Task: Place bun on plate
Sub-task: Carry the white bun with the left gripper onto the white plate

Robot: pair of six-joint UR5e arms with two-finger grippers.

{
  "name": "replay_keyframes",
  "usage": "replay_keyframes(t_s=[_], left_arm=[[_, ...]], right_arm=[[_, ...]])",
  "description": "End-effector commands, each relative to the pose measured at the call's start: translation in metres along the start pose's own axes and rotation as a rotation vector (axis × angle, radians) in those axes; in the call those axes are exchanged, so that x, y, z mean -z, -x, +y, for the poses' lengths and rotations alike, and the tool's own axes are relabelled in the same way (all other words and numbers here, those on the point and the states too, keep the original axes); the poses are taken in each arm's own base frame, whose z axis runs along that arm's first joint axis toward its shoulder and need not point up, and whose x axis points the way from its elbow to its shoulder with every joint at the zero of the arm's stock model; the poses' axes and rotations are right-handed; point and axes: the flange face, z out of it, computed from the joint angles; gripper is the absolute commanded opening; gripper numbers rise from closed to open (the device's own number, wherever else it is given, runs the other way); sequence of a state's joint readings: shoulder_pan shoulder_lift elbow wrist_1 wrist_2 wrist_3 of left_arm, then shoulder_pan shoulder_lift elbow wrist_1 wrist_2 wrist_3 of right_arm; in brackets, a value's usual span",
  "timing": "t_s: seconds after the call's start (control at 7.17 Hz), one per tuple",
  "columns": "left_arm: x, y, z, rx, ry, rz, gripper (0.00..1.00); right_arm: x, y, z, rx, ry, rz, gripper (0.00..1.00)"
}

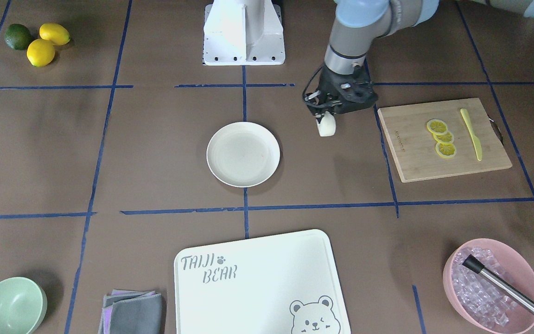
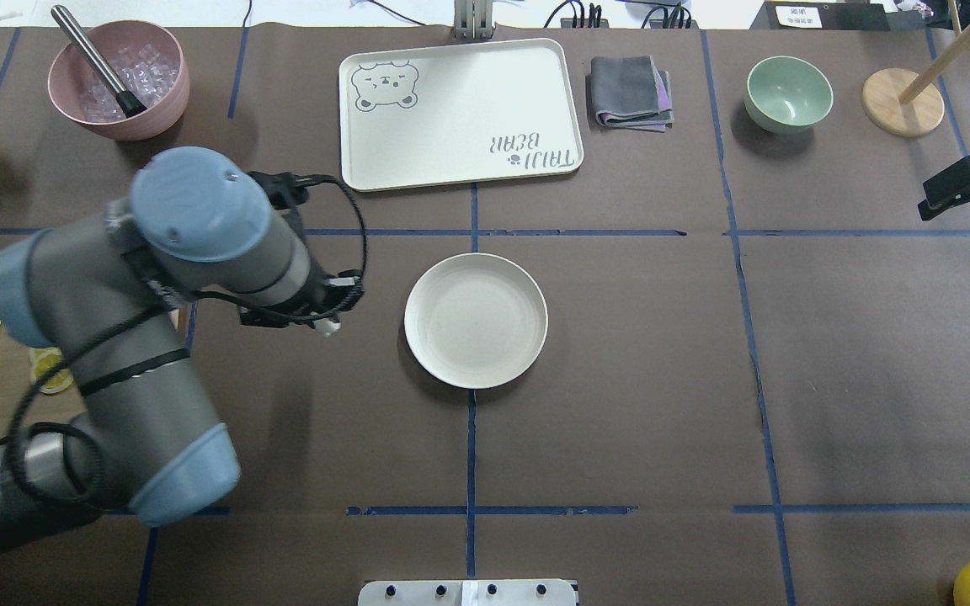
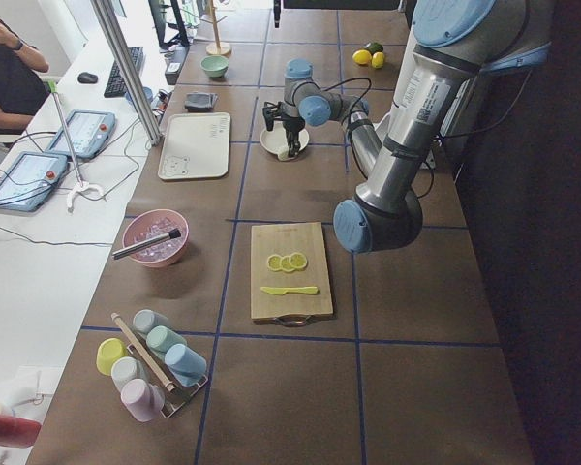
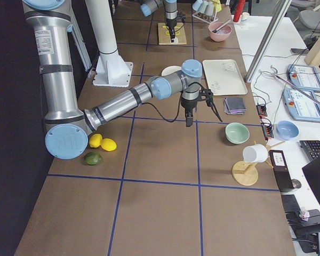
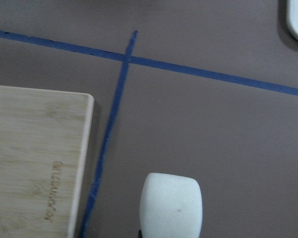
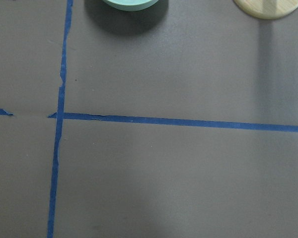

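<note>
The bun (image 1: 327, 126) is a small smooth white lump held in my left gripper (image 1: 324, 121), which is shut on it. It hangs over the brown table between the wooden cutting board (image 1: 410, 153) and the plate (image 1: 243, 154), outside the plate's rim. The round cream-white plate lies at the table's centre with nothing on it. In the overhead view the bun (image 2: 329, 326) peeks out under the wrist, left of the plate (image 2: 475, 320). The left wrist view has the bun (image 5: 171, 206) at its bottom edge. My right gripper (image 2: 961, 189) hovers far right; its jaws are wide open.
The wooden board carries lemon slices (image 1: 441, 138) and a yellow knife (image 1: 472, 134). A white bear-printed board (image 1: 257, 278), folded cloth (image 1: 132, 311), mint-green bowl (image 1: 9, 306) and pink bowl of ice (image 1: 492, 283) line the far side. Lemons and a lime (image 1: 40, 41) sit by the robot's right.
</note>
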State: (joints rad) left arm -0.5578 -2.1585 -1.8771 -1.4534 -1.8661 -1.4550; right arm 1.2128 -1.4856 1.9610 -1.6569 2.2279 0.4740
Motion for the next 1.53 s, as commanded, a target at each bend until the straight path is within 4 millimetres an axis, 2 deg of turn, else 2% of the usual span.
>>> replay_keyframes(t_s=[0.0,0.14,0.28,0.42,0.56,0.98,1.12,1.25,1.39], left_arm=[[-0.021,-0.099,0.028,0.025,-0.008,-0.001,0.31],[-0.025,-0.118,0.04,0.008,-0.022,0.003,0.31],[-0.041,-0.144,0.041,0.002,-0.032,0.008,0.31],[-0.067,-0.163,0.037,-0.002,-0.03,0.016,0.32],[-0.079,-0.168,0.034,-0.007,-0.031,0.034,0.32],[-0.083,-0.165,0.033,-0.011,-0.032,0.028,0.32],[-0.083,-0.164,0.032,-0.011,-0.034,0.025,0.35],[-0.087,-0.161,0.032,-0.016,-0.032,0.019,0.43],[-0.089,-0.158,0.032,-0.016,-0.032,0.015,0.47]], right_arm=[[0.001,-0.005,0.002,-0.007,-0.002,0.003,1.0],[0.001,-0.005,0.003,-0.008,-0.001,0.003,1.0],[0.002,-0.006,0.003,-0.01,-0.001,0.002,1.0],[0.001,-0.007,0.003,-0.01,-0.001,0.004,1.0],[0.003,-0.007,0.003,-0.012,-0.004,0.003,1.0],[0.004,-0.01,0.002,-0.017,-0.006,0.003,1.0],[0.004,-0.01,0.002,-0.017,-0.006,0.003,1.0],[0.004,-0.01,0.002,-0.017,-0.006,0.003,1.0],[0.004,-0.01,0.001,-0.018,-0.007,0.003,1.0]])
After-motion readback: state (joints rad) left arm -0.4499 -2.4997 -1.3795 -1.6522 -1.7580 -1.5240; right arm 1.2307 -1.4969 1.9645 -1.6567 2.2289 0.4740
